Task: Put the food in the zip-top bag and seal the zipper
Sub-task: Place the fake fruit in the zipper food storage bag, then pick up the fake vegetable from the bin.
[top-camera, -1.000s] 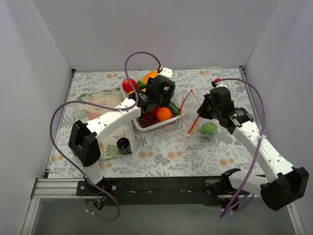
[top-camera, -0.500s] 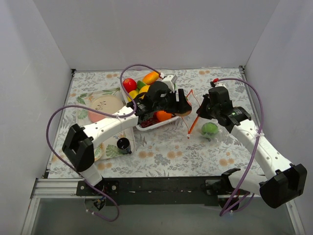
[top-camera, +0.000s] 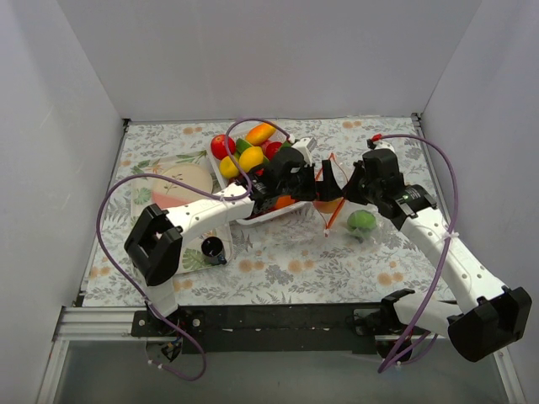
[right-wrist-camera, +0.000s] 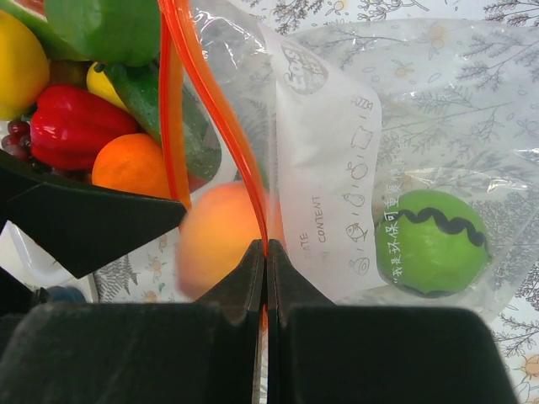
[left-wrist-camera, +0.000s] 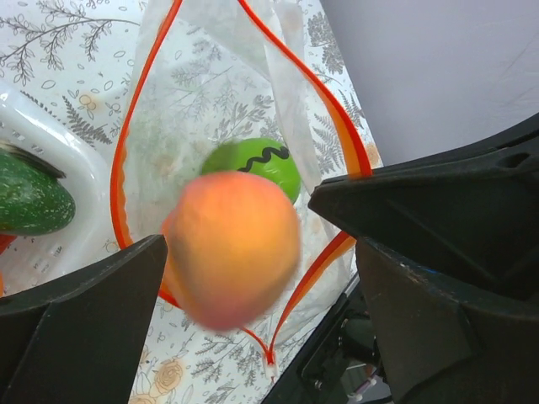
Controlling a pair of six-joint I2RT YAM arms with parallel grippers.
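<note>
Left wrist view looks down into the clear, crinkly zip-top bag [left-wrist-camera: 210,101], whose thin orange-red zipper strip [left-wrist-camera: 118,168] bows into a wide teardrop mouth. The right gripper [right-wrist-camera: 261,252] accounts for that shape: its jaws are pinched tight on the zipper strip midway along one side of the mouth, lifting the rim off the floral-patterned desk [top-camera: 278,252] so the opening faces the other arm. The left gripper [left-wrist-camera: 240,236] hangs just above the mouth with its jaws spread apart. A round peach-orange toy fruit [left-wrist-camera: 232,248] shows between them, blurred while all else is sharp, so I judge it loose and dropping rather than gripped. Deep inside the bag lies a glossy green ball-shaped toy [left-wrist-camera: 253,164] with a black squiggle. Just beside the bag's mouth, the white rectangular tray [left-wrist-camera: 63,160] holds more red, yellow and green toy foods [right-wrist-camera: 76,126], so loading looks partly done and sealing not yet begun.
</note>
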